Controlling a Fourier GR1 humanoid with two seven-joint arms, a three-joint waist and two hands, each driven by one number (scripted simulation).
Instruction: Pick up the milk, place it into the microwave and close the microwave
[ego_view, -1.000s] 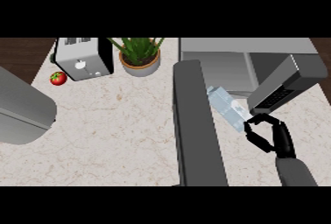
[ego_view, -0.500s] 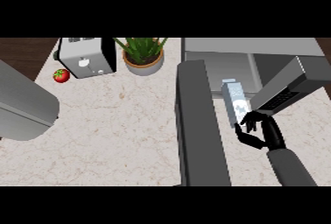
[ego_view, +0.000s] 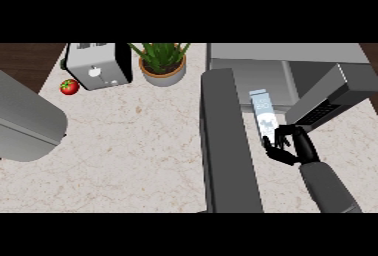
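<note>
A pale, speckled stone countertop (ego_view: 140, 150) fills most of the frame, with dark wood showing at the upper left corner. Along its far edge stand a toaster (ego_view: 96, 70) and a potted plant (ego_view: 162, 62), and a small red tomato (ego_view: 69, 86) lies just left of the toaster. The microwave (ego_view: 295, 70) sits at the upper right, its door (ego_view: 229, 145) swung open as a long dark panel running down the middle of the frame. The milk (ego_view: 263, 111) carton lies between that door and the microwave's body, at the mouth of the opening, pointing up the frame. The right hand (ego_view: 291, 147) comes in from the lower right, its fingers (ego_view: 272, 142) curled round the carton's lower end, grasping it. The left hand is not visible; only a grey forearm (ego_view: 26, 125) shows at the left edge. The gap looks narrow, so the likely trouble is the carton catching on the door's edge or the cavity's frame as it goes in, tipping over once let go. If it ends up too close to the front, the door may strike it when swung shut.
</note>
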